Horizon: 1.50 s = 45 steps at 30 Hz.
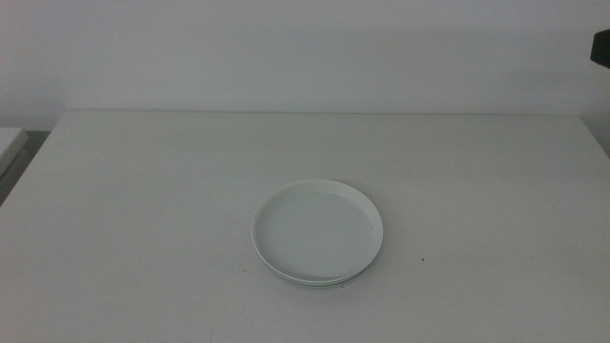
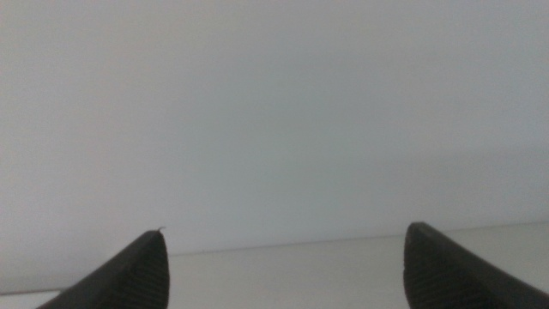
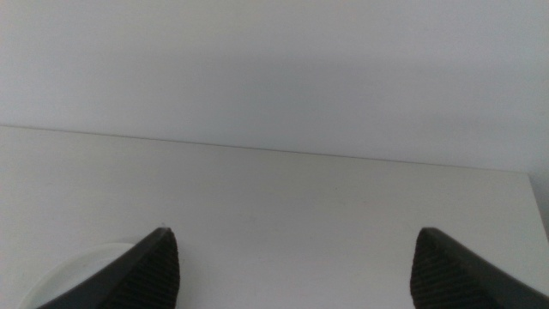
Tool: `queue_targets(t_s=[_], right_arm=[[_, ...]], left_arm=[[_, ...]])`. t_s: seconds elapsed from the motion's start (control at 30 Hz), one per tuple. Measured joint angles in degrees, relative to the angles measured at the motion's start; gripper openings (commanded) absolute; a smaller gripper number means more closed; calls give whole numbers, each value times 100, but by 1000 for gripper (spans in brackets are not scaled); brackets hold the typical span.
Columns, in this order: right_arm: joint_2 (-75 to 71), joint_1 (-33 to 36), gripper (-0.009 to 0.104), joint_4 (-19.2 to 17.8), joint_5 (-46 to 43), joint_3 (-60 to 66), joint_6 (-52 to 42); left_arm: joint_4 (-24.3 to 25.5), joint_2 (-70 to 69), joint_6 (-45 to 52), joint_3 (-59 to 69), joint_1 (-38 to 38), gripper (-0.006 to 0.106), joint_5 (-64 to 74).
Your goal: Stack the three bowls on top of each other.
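White and pale mint are almost the only colours here: a stack of bowls (image 1: 317, 232) sits on a broad white table (image 1: 143, 219), a little toward the near edge and slightly right of the middle as the overhead camera sees it. The top bowl (image 1: 316, 227) is white, shallow and plate-like, with a low upright rim, and it lies level and nested squarely on what is beneath. Under its near edge a thin mint-green rim (image 1: 315, 282) peeks out, marking a second bowl below. Whether a third, grey bowl lies under those cannot be told from this view. Neither arm appears in the overhead picture, so both wait outside its frame. The left gripper (image 2: 283, 266) shows only in its own wrist camera: its two dark, ribbed jaws stand wide apart with nothing between them, pointed at a plain pale wall with a strip of table edge low in the picture. The right gripper (image 3: 293, 266) likewise has its jaws spread wide and holds nothing; its camera looks across the bare tabletop toward the far edge and the wall, and a curved sliver of the white bowl's rim (image 3: 81, 262) shows just beside one jaw, not touching it. A small dark object (image 1: 600, 48) sits at the overhead picture's upper right corner, too cropped to identify.
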Motion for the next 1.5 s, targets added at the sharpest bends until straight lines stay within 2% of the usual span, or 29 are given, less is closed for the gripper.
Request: queue_targets(t_s=[0.5, 0.63, 0.73, 0.83, 0.97, 1.1, 1.23, 1.5], right_arm=[[-174, 0, 92, -24, -145, 198, 0], [-818, -13, 92, -222, -1071, 1041, 0], [-1583, -146, 92, -264, -2105, 2245, 0], [-2556, -370, 92, -253, -2601, 3497, 0], [-3876, -577, 92, -274, -2667, 5045, 0], [-4838, -600, 92, -289, -2538, 6024, 10], [-5506, -600, 92, -458, -2248, 6115, 20], [-5566, -600, 92, -779, -2149, 6118, 20]], left_arm=[[90, -54, -93, 115, 0, 94, -217], [90, -336, -93, 685, 0, 94, -681], [90, -686, -93, 1432, 0, 94, -1227], [90, -1118, -93, 2278, 0, 94, -1678], [47, -1779, -93, 3391, 0, 94, -1877], [8, -2386, -102, 4243, 0, 94, -1882], [29, -3011, -102, 4901, 0, 94, -2082], [118, -3696, -102, 5734, 0, 94, -2174]])
